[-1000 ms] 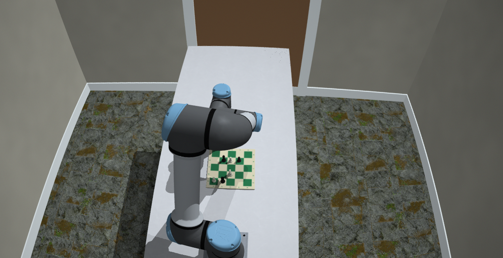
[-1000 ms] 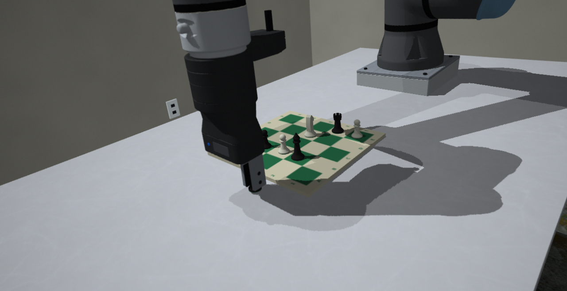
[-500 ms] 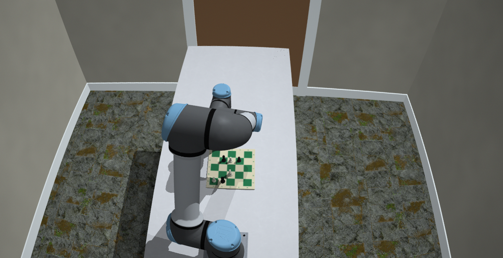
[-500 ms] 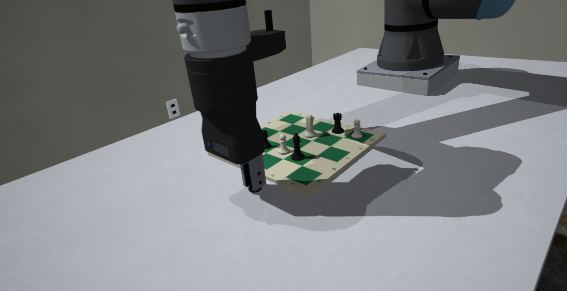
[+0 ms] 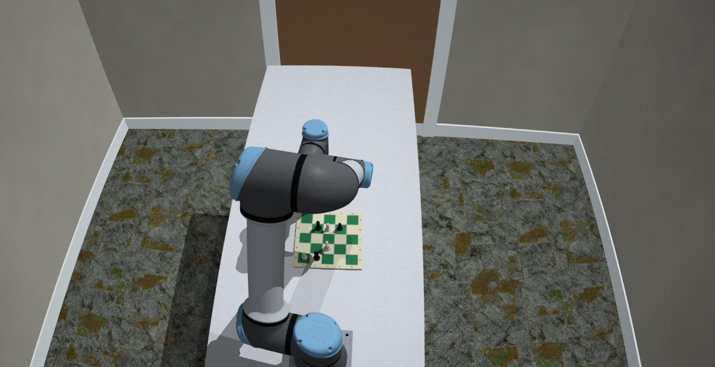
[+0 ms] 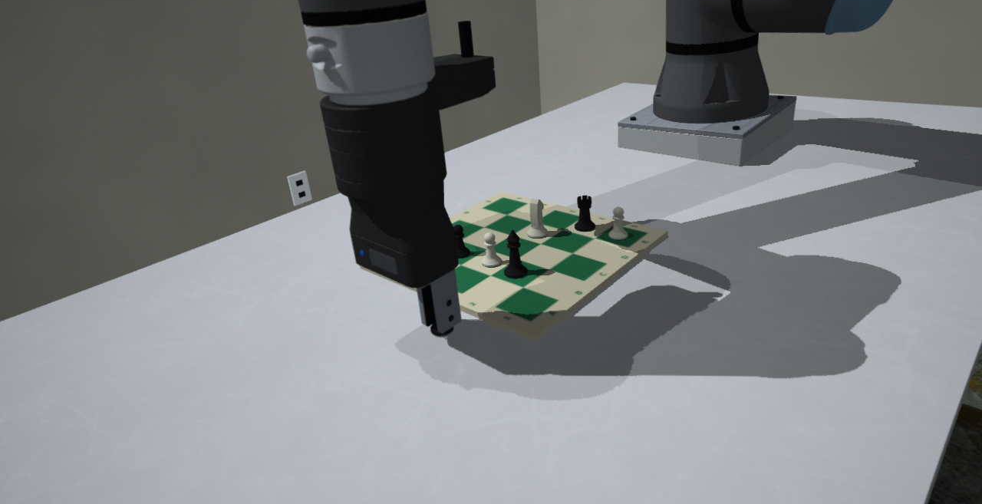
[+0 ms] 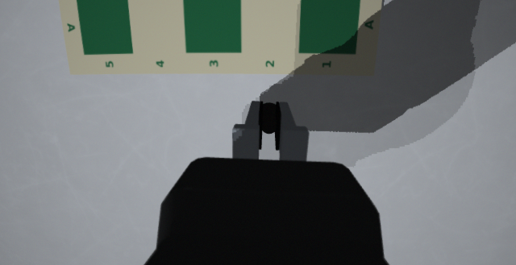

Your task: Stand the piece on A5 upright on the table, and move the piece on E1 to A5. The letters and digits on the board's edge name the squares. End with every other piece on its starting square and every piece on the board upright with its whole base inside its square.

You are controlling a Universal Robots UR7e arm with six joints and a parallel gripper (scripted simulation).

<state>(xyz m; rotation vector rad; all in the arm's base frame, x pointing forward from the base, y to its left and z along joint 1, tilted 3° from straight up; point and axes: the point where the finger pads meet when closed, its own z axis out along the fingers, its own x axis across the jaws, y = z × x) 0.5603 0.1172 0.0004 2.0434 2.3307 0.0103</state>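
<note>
My gripper is shut on a small black piece, whose round top shows between the fingers. It hangs low over the bare table, just off the board's A-row edge, level with columns 2 and 3. In the exterior view the fingertips are close to the table surface beside the chessboard. Square A5 is green and empty. The white pawn on E1 stands upright at the board's corner nearest the robot base; it also shows in the top view.
On the board stand a black pawn, partly hidden behind the gripper, a white pawn, a black bishop, a white knight and a black rook. The robot base sits beyond the board.
</note>
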